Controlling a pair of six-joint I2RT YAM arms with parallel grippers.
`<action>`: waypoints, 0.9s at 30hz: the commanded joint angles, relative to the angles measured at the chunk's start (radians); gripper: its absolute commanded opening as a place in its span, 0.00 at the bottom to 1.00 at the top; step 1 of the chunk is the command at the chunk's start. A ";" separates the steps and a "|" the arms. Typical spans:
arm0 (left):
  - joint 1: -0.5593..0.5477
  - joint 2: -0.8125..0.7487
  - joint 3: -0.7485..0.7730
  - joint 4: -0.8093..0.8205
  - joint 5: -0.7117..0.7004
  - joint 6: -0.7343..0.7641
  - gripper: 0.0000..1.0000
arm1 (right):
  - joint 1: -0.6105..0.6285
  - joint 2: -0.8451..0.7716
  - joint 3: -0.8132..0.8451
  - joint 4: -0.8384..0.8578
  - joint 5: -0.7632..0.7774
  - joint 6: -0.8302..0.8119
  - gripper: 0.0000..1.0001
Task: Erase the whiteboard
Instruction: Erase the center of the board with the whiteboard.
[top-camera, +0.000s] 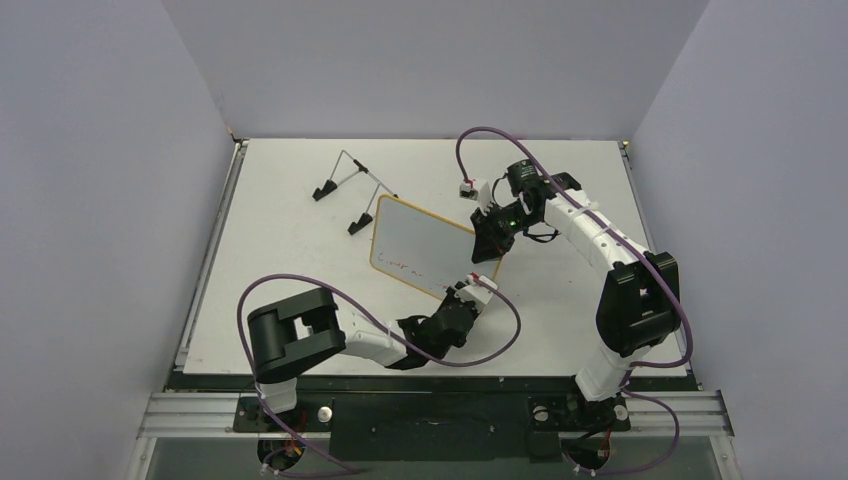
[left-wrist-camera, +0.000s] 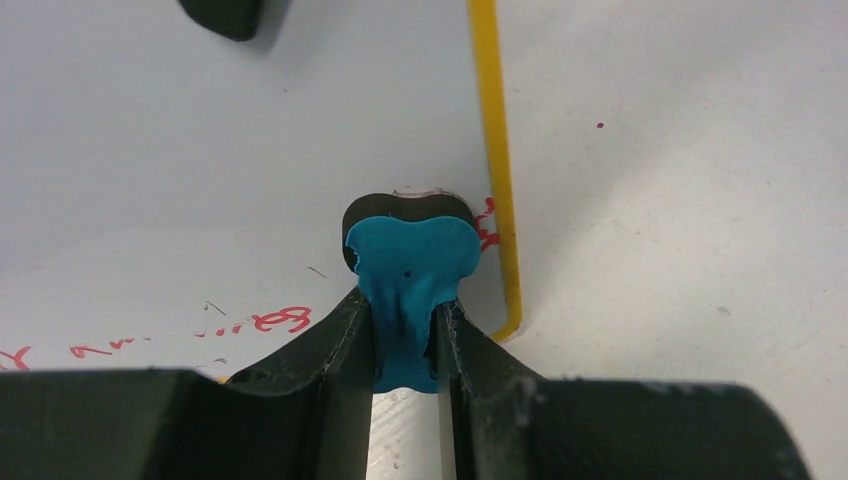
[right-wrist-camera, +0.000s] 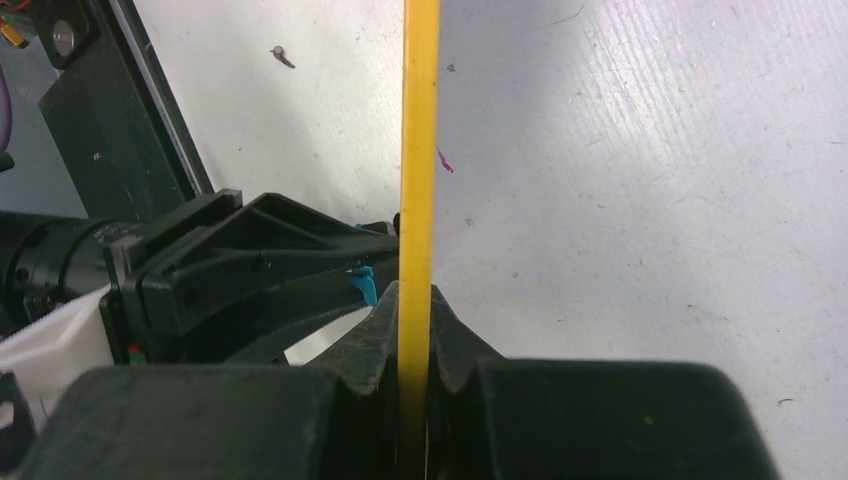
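Two grippers are sharing this: I am clamping the right gripper's (right-wrist-camera: 415, 325) jaws on the whiteboard (top-camera: 425, 245), steadying it mid-desk (top-camera: 300, 300), while the left gripper (left-wrist-camera: 405, 335), jaws clamped on the blue eraser (left-wrist-camera: 415, 262), is pressing it onto the red writing (left-wrist-camera: 270, 322).

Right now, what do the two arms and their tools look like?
Both the left arm and right arm mix blocky black joints with white links, each trailed by a looping purple cable. The left tool and right tool have black, wedge-shaped fingers. A small green light glows near the right wrist.
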 joint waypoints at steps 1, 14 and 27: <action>-0.023 0.030 0.103 -0.065 -0.077 0.030 0.00 | 0.014 -0.035 -0.014 -0.037 -0.036 -0.008 0.00; -0.084 0.076 0.183 -0.264 -0.212 0.002 0.00 | 0.015 -0.036 -0.014 -0.037 -0.036 -0.008 0.00; -0.109 0.085 0.117 -0.166 -0.152 0.046 0.00 | 0.010 -0.034 -0.011 -0.038 -0.066 -0.003 0.00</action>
